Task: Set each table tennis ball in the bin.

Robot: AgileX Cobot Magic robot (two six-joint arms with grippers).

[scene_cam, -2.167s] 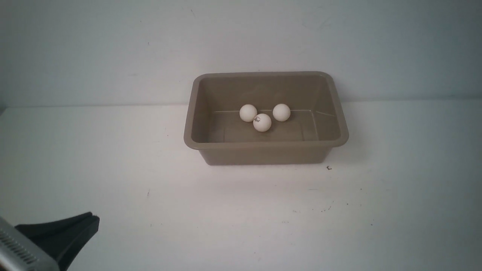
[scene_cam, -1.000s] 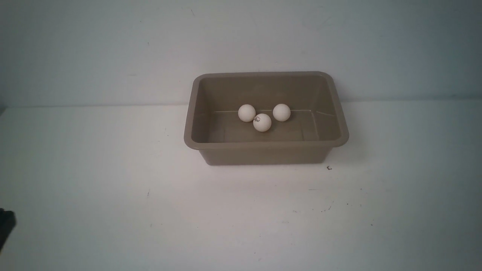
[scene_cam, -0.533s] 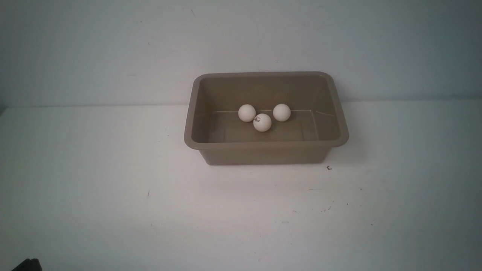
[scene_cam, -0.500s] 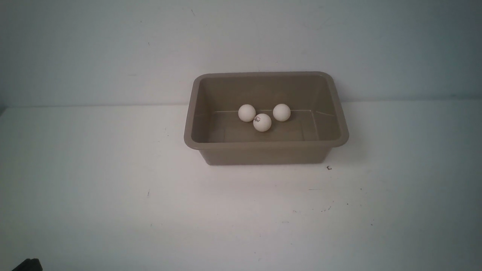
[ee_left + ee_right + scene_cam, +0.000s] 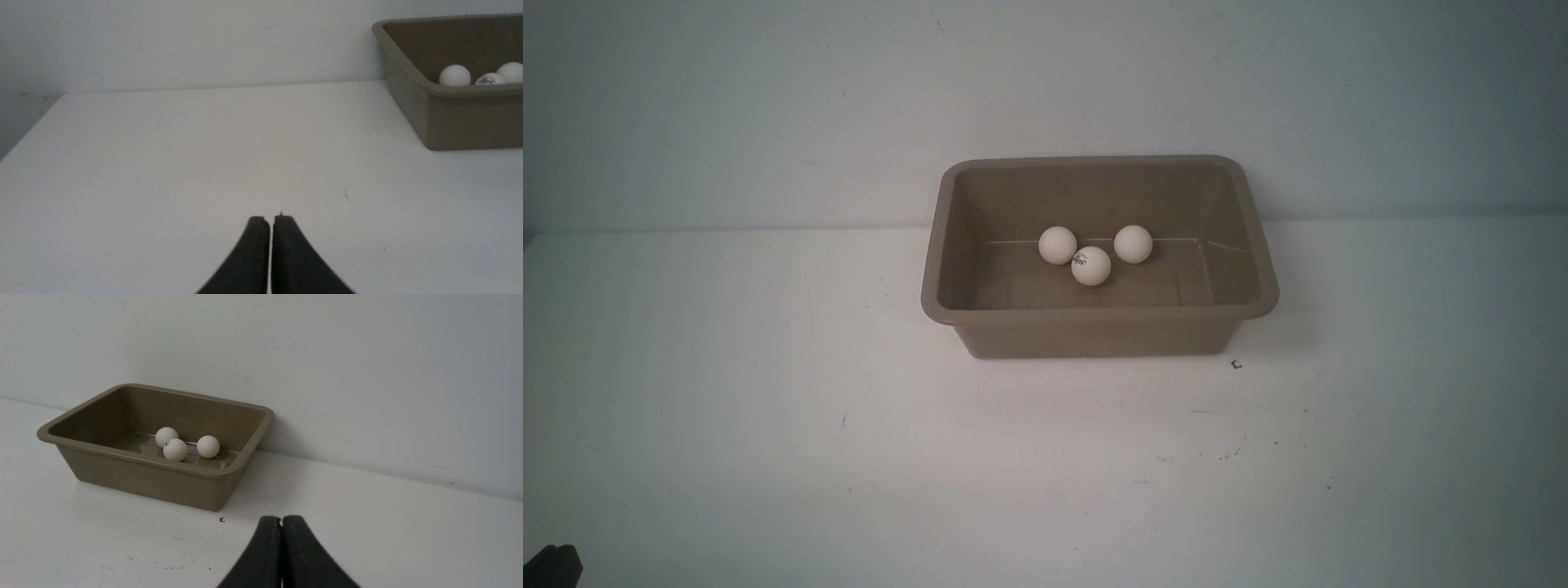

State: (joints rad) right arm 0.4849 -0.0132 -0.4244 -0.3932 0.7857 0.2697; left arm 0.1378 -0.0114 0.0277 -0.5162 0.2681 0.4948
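Note:
The taupe bin [image 5: 1094, 327] stands at the back middle of the white table, against the wall. Three off-white table tennis balls lie on its floor: one on the left [image 5: 1058, 245], one in front with a small dark mark [image 5: 1091, 265], one on the right [image 5: 1133, 243]. The bin [image 5: 143, 479] and the balls [image 5: 175, 450] also show in the right wrist view, and the bin [image 5: 470, 122] in the left wrist view. My left gripper [image 5: 271, 218] is shut and empty, low over bare table well left of the bin; only a dark tip [image 5: 551, 565] shows at the front view's lower left corner. My right gripper [image 5: 281, 518] is shut and empty, right of the bin.
A small dark speck [image 5: 1236, 364] lies on the table [image 5: 768, 457] by the bin's front right corner. Faint scuff marks [image 5: 1229, 452] sit further forward. The pale wall [image 5: 768, 122] runs directly behind the bin.
The left gripper has drawn back toward the lower left corner of the front view until only its tip shows. The balls and bin have not moved.

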